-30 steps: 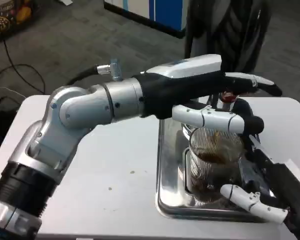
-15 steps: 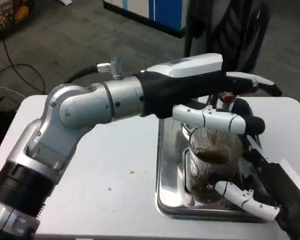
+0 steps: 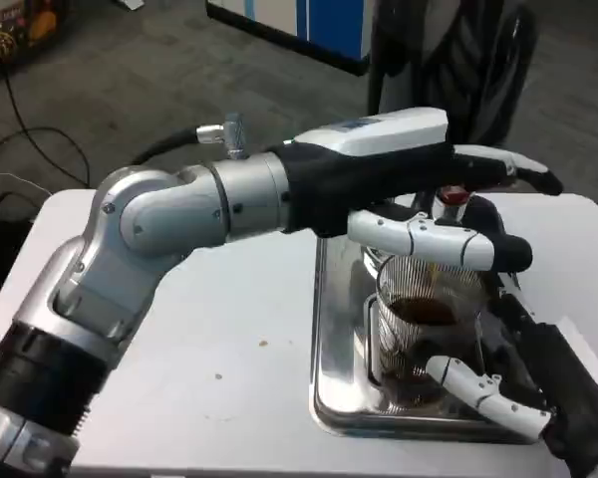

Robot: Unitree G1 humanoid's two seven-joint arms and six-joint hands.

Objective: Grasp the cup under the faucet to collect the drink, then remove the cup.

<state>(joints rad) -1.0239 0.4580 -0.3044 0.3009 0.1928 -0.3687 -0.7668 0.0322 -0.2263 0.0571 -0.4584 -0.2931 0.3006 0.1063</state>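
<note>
- Our right hand (image 3: 498, 383) is open at the cup (image 3: 424, 324) in the tray (image 3: 334, 398) near the worktop's (image 3: 229, 339) right edge.
- Our left hand (image 3: 429, 204), up at the faucet (image 3: 453, 196), is open.
- Pouring on may overflow the cup; a hasty lift could slosh drink.

Left hand (image 3: 419, 189) over cup (image 3: 424, 324), blocking above.

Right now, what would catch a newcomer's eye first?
The big silver left arm sweeping across the picture, its left hand stretched over the ribbed clear cup. The cup, part-filled with dark drink, stands in a steel tray right of centre, the right hand at its base.
</note>
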